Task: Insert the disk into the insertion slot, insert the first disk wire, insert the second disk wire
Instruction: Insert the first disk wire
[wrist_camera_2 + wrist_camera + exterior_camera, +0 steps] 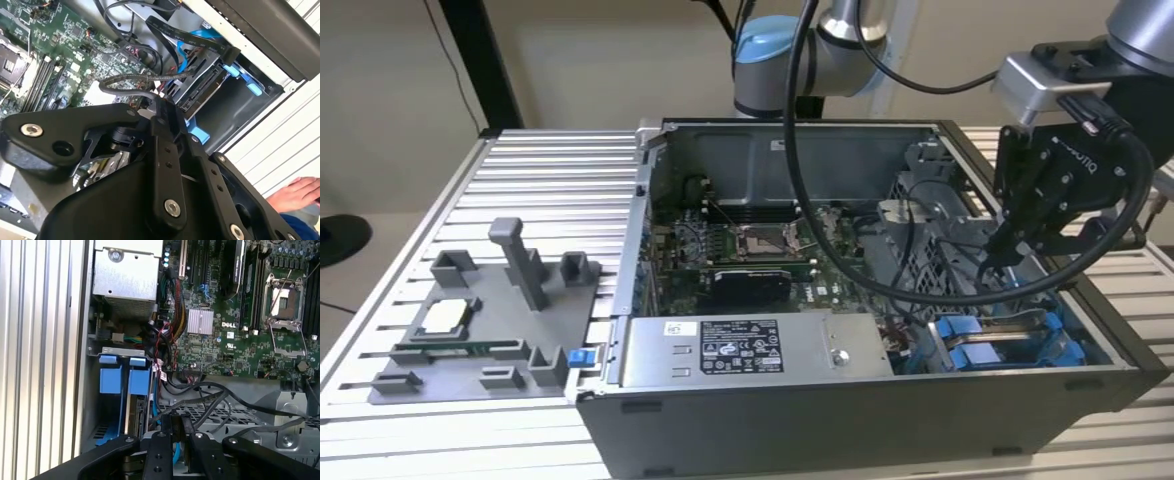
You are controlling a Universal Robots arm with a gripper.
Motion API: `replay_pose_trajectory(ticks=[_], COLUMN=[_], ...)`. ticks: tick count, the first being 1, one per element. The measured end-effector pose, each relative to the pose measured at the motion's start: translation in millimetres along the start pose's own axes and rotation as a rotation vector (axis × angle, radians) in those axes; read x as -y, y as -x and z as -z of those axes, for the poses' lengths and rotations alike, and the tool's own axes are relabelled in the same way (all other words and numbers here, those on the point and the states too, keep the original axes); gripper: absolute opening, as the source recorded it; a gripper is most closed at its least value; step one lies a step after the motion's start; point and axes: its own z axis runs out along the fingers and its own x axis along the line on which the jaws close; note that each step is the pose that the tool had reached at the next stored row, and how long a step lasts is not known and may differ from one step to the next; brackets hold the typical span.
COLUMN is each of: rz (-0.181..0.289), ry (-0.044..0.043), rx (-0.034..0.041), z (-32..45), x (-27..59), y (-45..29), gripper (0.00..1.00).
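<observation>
Slatted table (534, 170), tool (997, 260) above insertion slot (983, 343)

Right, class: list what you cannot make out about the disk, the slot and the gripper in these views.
The disk, second wrist view: cables and the gripper cover part, so its depth is unclear.
The slot, exterior view: black cables cross it; the case wall hides its floor.
The gripper, first wrist view: cut off by the picture's edge.
The hand, second wrist view: cut off at the edge.
</observation>
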Motion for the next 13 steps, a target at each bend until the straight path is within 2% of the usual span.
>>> replay_pose_trajectory(ticks=[13], rz=[0.001], ry=[-0.0011], rx=[0.0000], z=[-3.1], x=[0.2], y=[-1.1], gripper=[0.00])
